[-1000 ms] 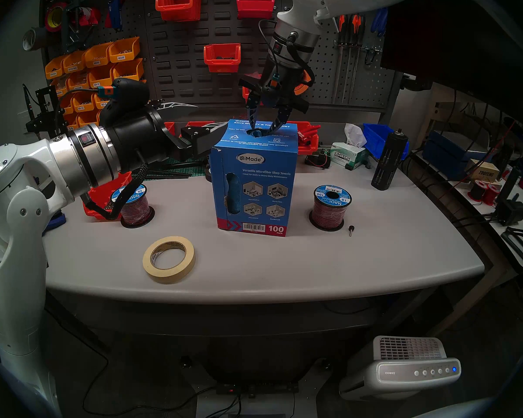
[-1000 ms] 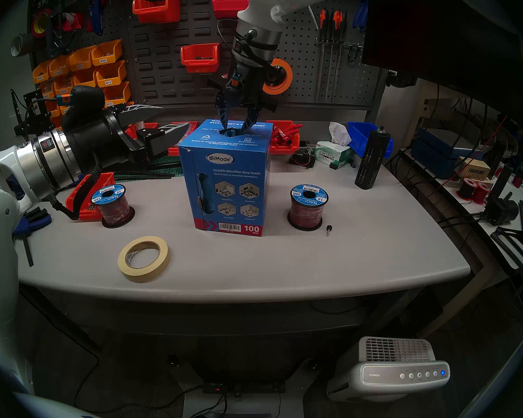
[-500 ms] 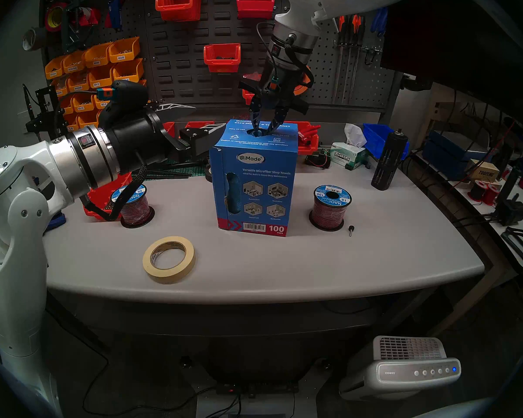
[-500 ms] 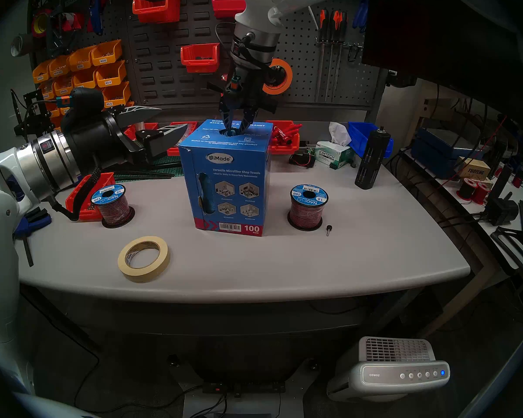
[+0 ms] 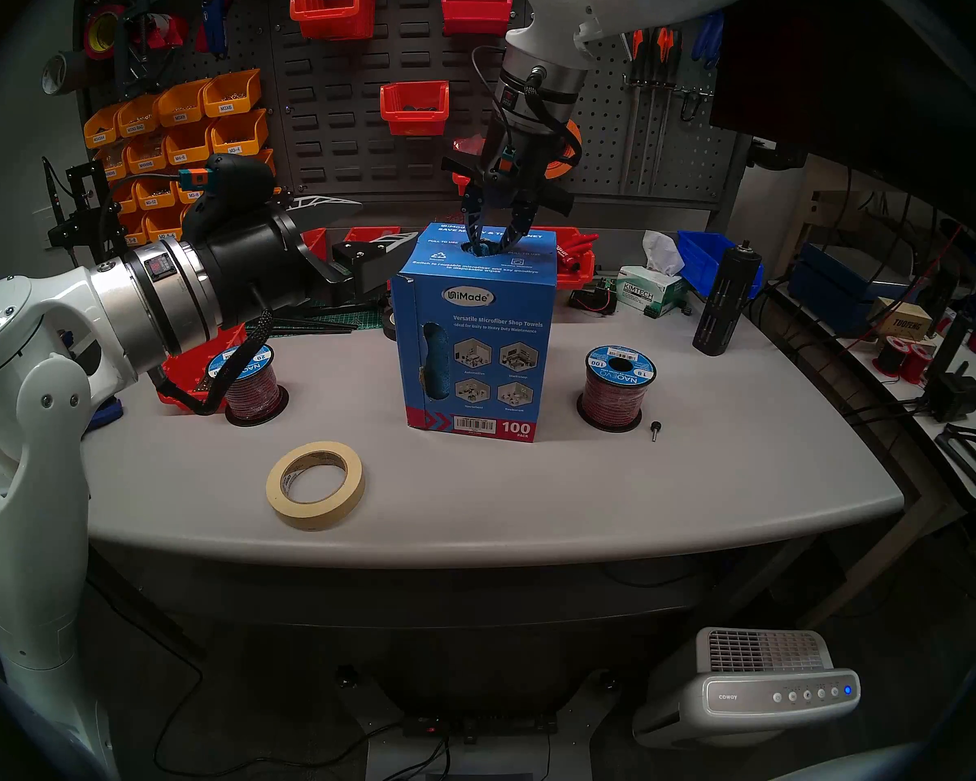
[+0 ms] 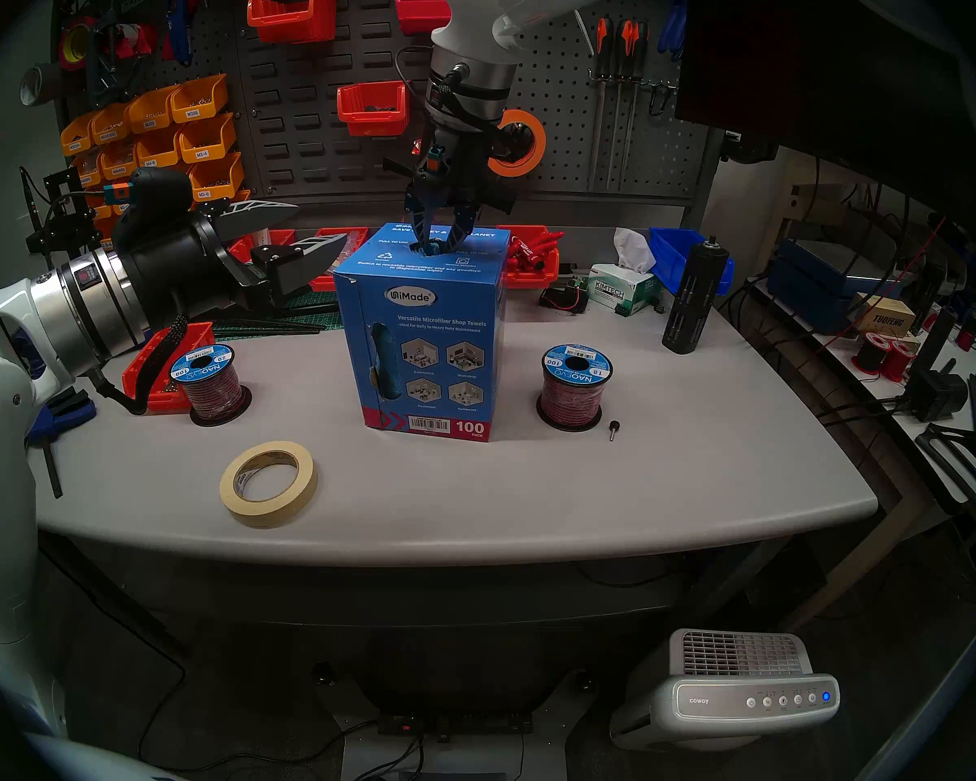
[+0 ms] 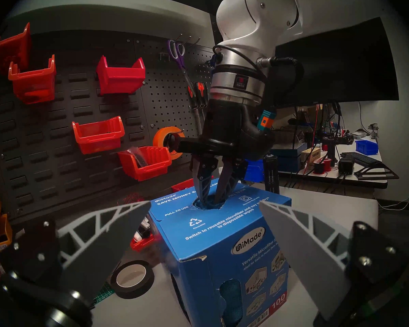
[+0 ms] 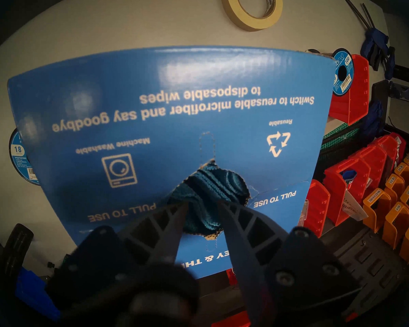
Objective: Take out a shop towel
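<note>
So from where I stood, nearest me on the counter (image 5: 700, 498) was a roll of masking tape (image 5: 315, 485), down around 7 o'clock from the blue carton (image 5: 474, 340). Two wire spools sat either side of that carton, one at 9 o'clock (image 5: 247, 382) and one at 3 o'clock (image 5: 615, 388), both well apart from it.

The carton stood upright mid-counter. The shop towel (image 8: 208, 189) was still inside, just bunched blue cloth showing down inside the round hole in the top. More blue cloth showed through the slot in the front face.

The left gripper (image 5: 362, 227) hung off at about 10 o'clock from the carton, level, its fingers spread wide and holding nothing.

The right gripper (image 8: 202, 207) came down steeply from 12 o'clock with its fingers (image 8: 175, 222) sunk into the hole, one on each side of the cloth. They were partly drawn in around the cloth, but I couldn't tell whether they'd actually pinched it.

My read: this was the grab step, nothing pulled out. Next would need a firm pinch, then a straight lift. The carton looked light, so it might ride up with the towel unless that idle left gripper steadied it.

Behind all that, a Kimtech tissue box (image 5: 652, 292) sat at 2 o'clock.
</note>
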